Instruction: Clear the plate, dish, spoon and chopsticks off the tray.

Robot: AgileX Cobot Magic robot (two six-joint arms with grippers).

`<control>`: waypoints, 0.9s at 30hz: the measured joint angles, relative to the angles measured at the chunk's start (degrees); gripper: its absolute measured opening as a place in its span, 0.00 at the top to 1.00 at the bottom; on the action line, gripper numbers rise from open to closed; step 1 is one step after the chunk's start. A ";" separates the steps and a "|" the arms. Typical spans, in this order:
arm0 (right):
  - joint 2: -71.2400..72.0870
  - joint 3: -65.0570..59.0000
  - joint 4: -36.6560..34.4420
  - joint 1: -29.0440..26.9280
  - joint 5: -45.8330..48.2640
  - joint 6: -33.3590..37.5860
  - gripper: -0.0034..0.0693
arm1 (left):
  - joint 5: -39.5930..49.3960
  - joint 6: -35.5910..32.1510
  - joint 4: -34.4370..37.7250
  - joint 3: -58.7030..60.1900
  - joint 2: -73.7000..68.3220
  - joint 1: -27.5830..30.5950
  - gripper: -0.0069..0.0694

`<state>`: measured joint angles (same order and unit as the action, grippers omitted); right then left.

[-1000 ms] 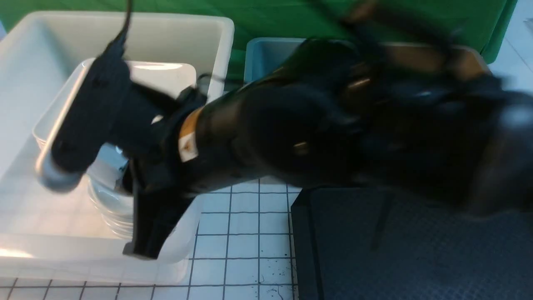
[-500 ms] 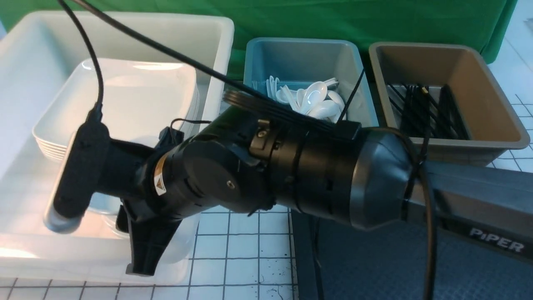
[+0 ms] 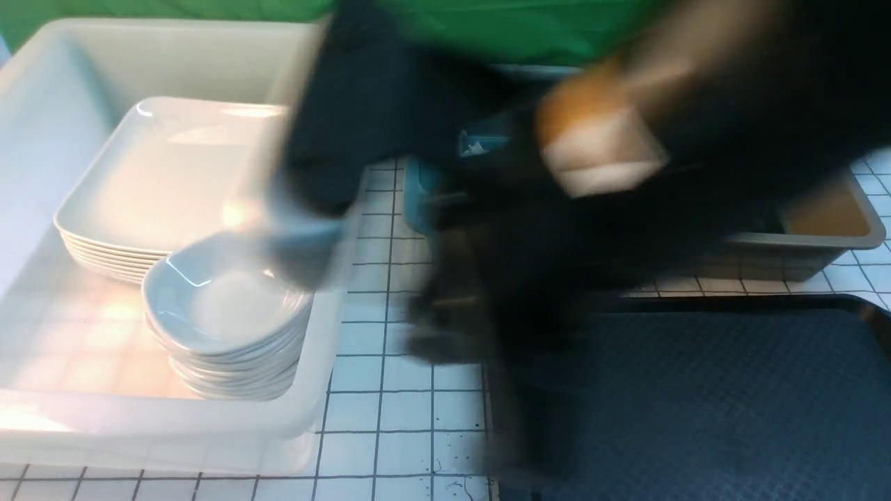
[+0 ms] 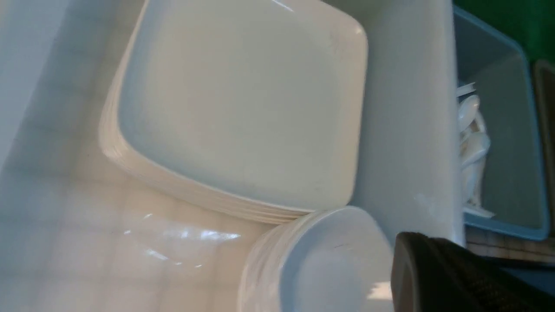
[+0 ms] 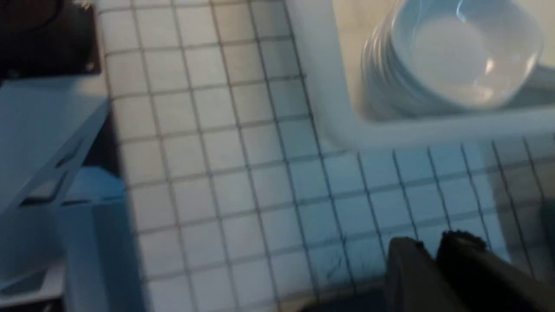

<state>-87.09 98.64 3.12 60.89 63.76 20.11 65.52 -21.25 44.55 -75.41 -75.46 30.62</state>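
Observation:
The black tray (image 3: 696, 403) lies at the lower right, and the part that shows is bare. In the white tub (image 3: 42, 417), large white plates (image 3: 174, 167) are stacked, with a pile of small dishes (image 3: 223, 299) in front of them. White spoons (image 4: 470, 130) lie in the blue tub (image 4: 511, 151). The chopsticks are hidden behind my right arm (image 3: 557, 243), a dark blur across the middle. My right gripper (image 5: 429, 245) hangs over the tiled table beside the white tub, fingers together and empty. My left gripper (image 4: 412, 247) is shut and empty high above the table.
The brown tub (image 3: 835, 216) stands at the back right, mostly hidden by the blurred arm. A green cloth hangs behind the tubs. White gridded table surface (image 3: 390, 410) shows between the white tub and the tray.
My right arm has swung away from over the dish pile in the white tub, up and to the right, and is now a blur. The dish pile is uncovered.

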 joint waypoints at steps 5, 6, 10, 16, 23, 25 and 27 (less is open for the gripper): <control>17.65 -3.44 5.04 0.00 1.18 -13.58 0.91 | 0.17 -2.77 5.58 0.35 0.00 -9.92 0.90; 21.01 -4.54 5.29 0.00 1.18 -15.50 0.91 | -0.14 -3.11 4.97 0.35 0.00 -13.25 0.90; 32.35 -9.05 5.72 0.00 1.18 -21.27 0.91 | -1.16 -3.85 -0.03 0.35 0.00 -24.97 0.90; 55.57 -29.82 5.99 0.00 -4.09 -24.54 0.91 | -4.60 -1.14 -12.02 0.35 0.00 -41.73 0.90; 69.07 -65.18 5.75 0.00 -41.92 -25.53 0.91 | -5.14 -0.54 -14.21 0.35 0.00 -45.64 0.90; 69.38 -70.87 5.75 0.00 -49.73 -25.22 0.91 | -5.01 -0.41 -14.41 0.35 0.00 -45.64 0.90; 69.38 -74.08 5.75 0.00 -54.66 -24.98 0.91 | -4.88 -0.41 -14.47 0.35 0.00 -45.64 0.90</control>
<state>-17.71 24.56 8.87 60.89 9.10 -4.87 60.64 -21.66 30.08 -75.06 -75.46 -15.02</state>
